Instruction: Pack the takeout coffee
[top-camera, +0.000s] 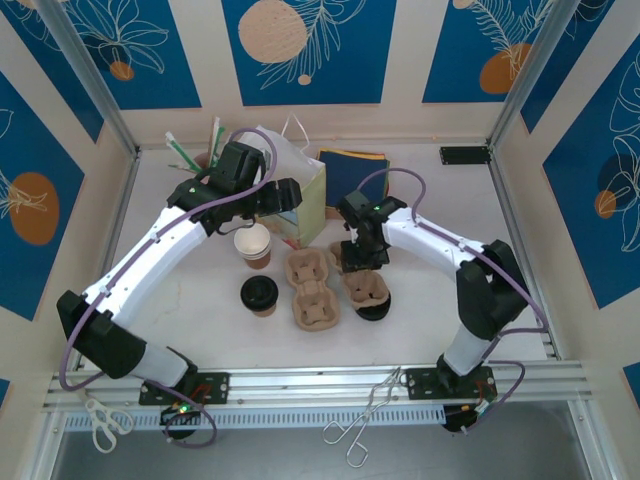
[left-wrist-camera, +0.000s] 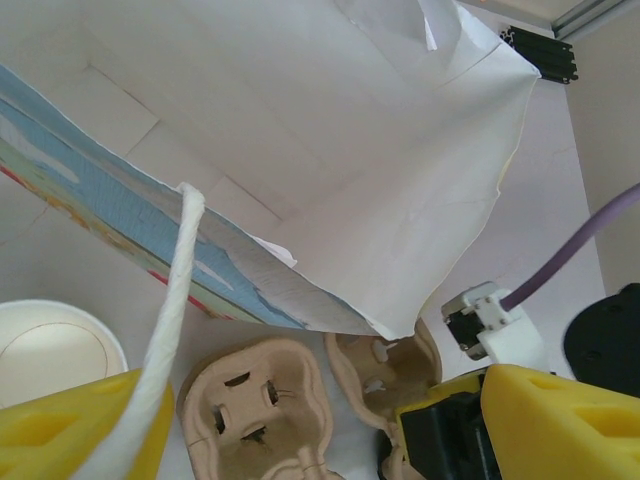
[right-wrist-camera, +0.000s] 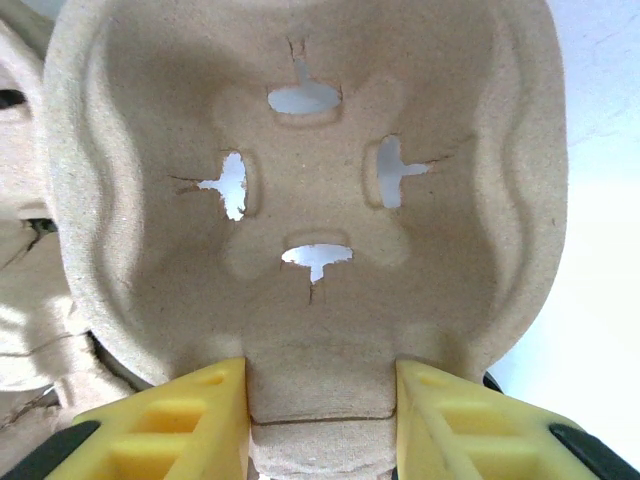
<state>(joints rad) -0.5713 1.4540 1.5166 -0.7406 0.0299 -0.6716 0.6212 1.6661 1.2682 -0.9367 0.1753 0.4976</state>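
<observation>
The takeout coffee (top-camera: 259, 292), a brown cup under a black lid, stands on the table left of the pulp cup carriers. One carrier (top-camera: 312, 292) lies beside it. My right gripper (top-camera: 358, 262) is shut on the narrow middle bridge of the other carrier (right-wrist-camera: 300, 200), with a yellow finger (right-wrist-camera: 190, 420) pressed against each side. My left gripper (top-camera: 285, 195) is open at the mouth of the white paper bag (left-wrist-camera: 350, 150). The bag's rope handle (left-wrist-camera: 170, 300) runs across its left finger (left-wrist-camera: 70, 430). Both carriers (left-wrist-camera: 260, 400) lie below the bag's edge.
A lidless brown cup (top-camera: 253, 243) stands just behind the takeout coffee and left of the bag (top-camera: 305, 195). A loose black lid (top-camera: 375, 308) peeks from under the right carrier. Dark napkins (top-camera: 355, 163) and straws (top-camera: 195, 150) sit at the back. Tongs (top-camera: 365, 415) and scissors (top-camera: 100, 420) lie on the front rail.
</observation>
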